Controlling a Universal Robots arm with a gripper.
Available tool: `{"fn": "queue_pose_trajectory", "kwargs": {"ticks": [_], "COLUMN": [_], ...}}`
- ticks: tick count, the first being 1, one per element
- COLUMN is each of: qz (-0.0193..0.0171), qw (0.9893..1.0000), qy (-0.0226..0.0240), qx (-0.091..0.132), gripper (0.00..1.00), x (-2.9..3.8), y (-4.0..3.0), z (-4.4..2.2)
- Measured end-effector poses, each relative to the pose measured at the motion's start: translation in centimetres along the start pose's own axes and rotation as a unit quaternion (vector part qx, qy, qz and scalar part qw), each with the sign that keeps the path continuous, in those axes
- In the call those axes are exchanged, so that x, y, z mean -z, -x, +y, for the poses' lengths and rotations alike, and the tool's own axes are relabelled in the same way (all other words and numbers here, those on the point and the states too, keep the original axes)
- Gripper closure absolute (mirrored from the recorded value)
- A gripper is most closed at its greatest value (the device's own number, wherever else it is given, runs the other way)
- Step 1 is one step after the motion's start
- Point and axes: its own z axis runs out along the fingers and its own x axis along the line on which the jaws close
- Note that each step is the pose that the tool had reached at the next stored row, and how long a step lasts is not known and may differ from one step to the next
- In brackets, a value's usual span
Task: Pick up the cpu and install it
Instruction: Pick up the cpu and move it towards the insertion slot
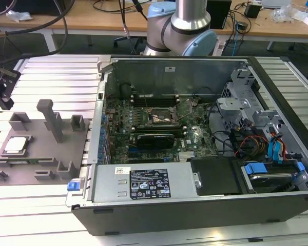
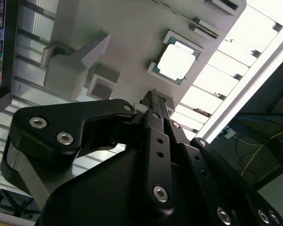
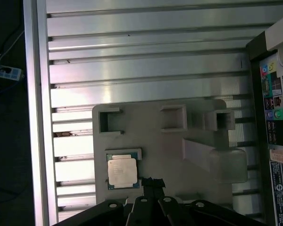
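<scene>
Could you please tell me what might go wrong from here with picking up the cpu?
The tool is shut and points beside the cpu, not over it; descending like this could strike the tray or the chip's edge. The tray's raised corners around the cpu could catch the tool. The socket sits low inside the case beside a black card, so a tilted chip may seat badly.
</scene>
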Motion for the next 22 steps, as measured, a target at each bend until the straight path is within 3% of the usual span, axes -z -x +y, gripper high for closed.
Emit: {"fn": "queue_pose_trajectory", "kwargs": {"ticks": [9, 22], "qz": [0.0000, -0.0001], "qw": [1.0000, 1.0000], "qy": [0.0000, 0.0000], "qx": [0.000, 0.000], "gripper": [0.89, 0.89], "x": [-0.57, -2.81], "y": [-0.06, -1.30], "z": [-0.03, -0.22]}}
